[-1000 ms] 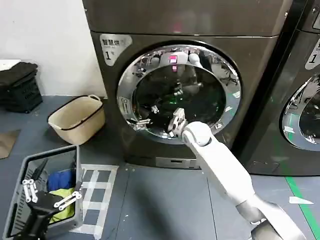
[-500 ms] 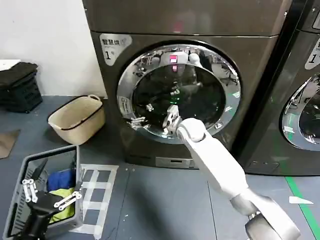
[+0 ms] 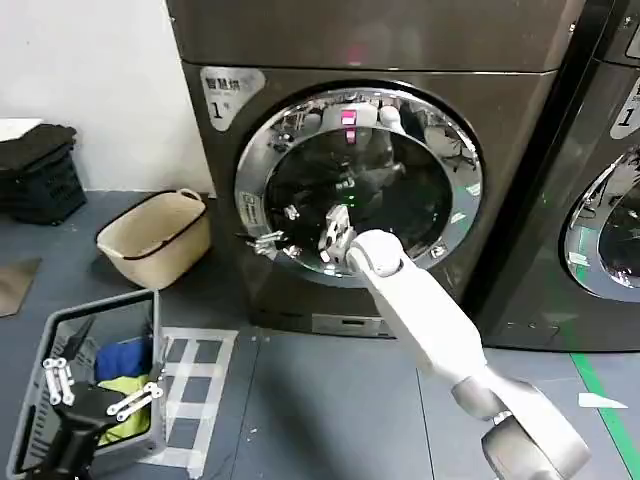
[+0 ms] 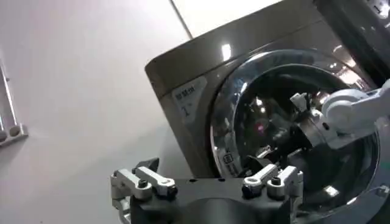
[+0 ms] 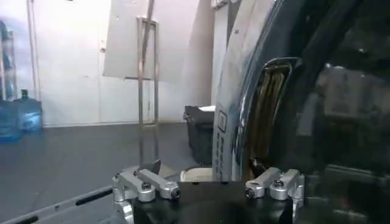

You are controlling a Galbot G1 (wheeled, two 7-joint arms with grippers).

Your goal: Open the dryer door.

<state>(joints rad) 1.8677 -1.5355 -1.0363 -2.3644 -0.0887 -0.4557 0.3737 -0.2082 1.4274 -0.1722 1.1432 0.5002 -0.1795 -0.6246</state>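
Note:
The dryer (image 3: 215, 170) is a dark bronze-grey machine with a "1" badge, standing straight ahead. Its dryer door (image 3: 400, 190), a chrome ring around dark glass, lies flat against the front. My right gripper (image 3: 333, 232) is open and sits low on the left half of the glass, close to the chrome rim. In the right wrist view the right gripper (image 5: 204, 170) has its fingers spread, with the door's ring and its sticker (image 5: 222, 131) just ahead and a recess in the rim beside it. My left gripper (image 3: 97, 392) hangs open above the grey basket and looks up at the door (image 4: 225, 115).
A beige tub (image 3: 155, 240) stands on the floor left of the dryer. A grey basket (image 3: 100, 310) holding blue and yellow-green cloth is at the near left. A second dark machine (image 3: 600, 200) stands on the right. Black crates (image 3: 35, 175) are stacked by the left wall.
My right gripper has slid left and slightly up across the glass toward the door's left rim. The door and the left arm have not moved.

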